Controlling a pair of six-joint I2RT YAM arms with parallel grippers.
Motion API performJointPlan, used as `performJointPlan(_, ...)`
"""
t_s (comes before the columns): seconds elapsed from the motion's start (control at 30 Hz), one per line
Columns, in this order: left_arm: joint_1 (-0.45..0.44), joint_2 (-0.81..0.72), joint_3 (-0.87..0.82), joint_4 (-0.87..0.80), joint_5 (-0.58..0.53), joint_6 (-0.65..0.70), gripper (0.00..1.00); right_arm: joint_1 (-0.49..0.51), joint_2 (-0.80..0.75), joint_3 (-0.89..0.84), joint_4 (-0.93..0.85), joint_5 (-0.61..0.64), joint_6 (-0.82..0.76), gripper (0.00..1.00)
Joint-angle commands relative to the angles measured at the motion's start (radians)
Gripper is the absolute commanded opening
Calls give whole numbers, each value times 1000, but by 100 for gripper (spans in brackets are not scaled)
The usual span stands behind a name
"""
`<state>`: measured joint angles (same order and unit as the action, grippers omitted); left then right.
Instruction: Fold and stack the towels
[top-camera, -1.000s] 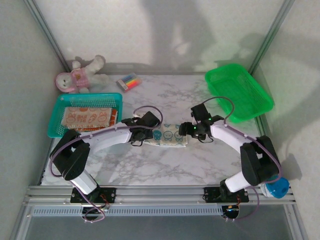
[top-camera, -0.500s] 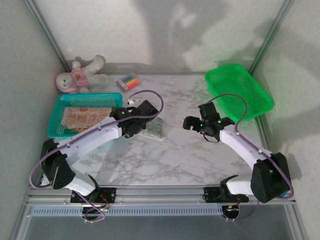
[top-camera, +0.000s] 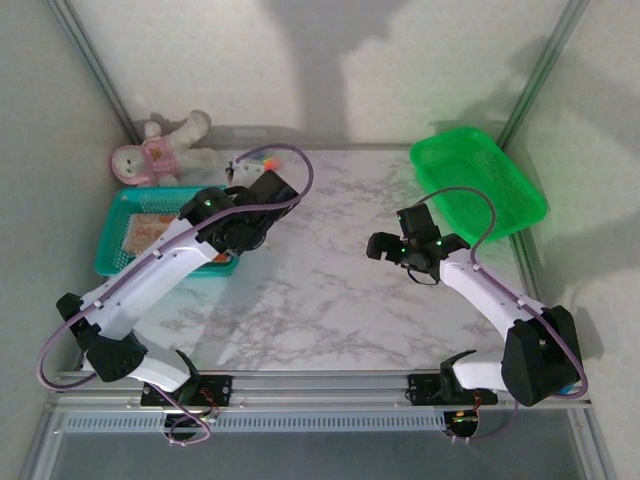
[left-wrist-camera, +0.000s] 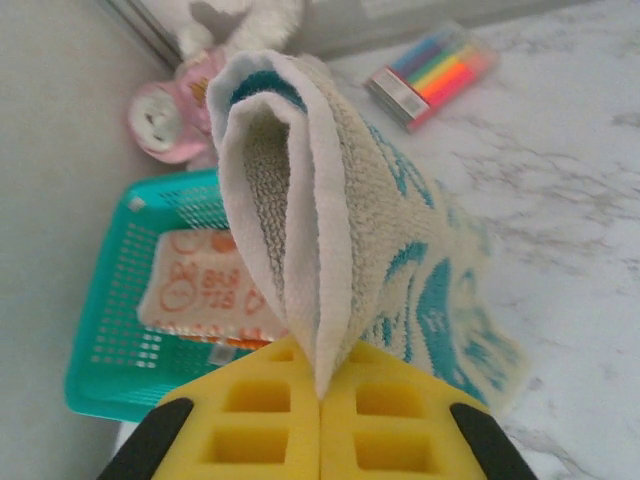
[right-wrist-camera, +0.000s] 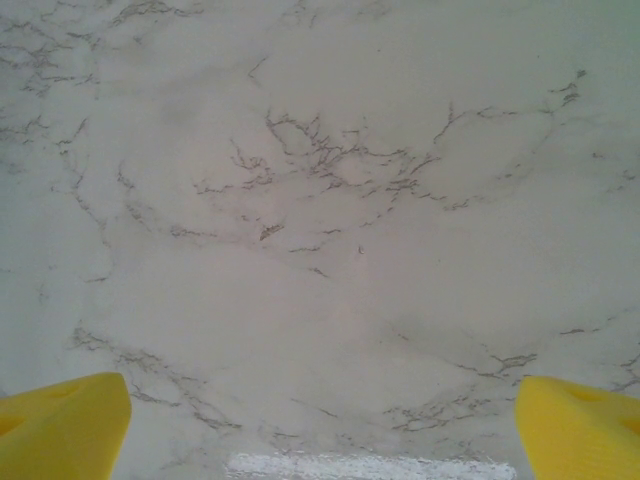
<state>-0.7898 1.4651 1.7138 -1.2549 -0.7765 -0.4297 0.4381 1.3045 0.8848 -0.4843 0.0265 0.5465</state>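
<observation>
Since a second earlier the left gripper (left-wrist-camera: 320, 400) had risen high and moved a little left and back, fingers clamped on the one folded white-and-blue towel (left-wrist-camera: 330, 230), evidently to stack it in the teal basket (left-wrist-camera: 95, 350) on one peach bunny towel (left-wrist-camera: 200, 290), perhaps an orange towel (left-wrist-camera: 215, 345) beneath, while the right gripper (right-wrist-camera: 320, 420) hung empty, jaws apart.

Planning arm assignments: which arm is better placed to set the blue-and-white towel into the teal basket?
Left. The left gripper is shut on the blue-and-white towel, beside the teal basket holding the peach towel. The right gripper hangs open over the marble table, apart from the basket.
</observation>
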Motion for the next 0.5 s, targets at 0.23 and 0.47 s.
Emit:
performJointPlan(0.23, 63, -132, 47, -75, -237, 81, 0, -5, 12, 27, -22, 12, -9, 99)
performJointPlan(0.47, 147, -197, -78, 37, -233, 188, 0, -5, 28, 26, -17, 2, -8, 99)
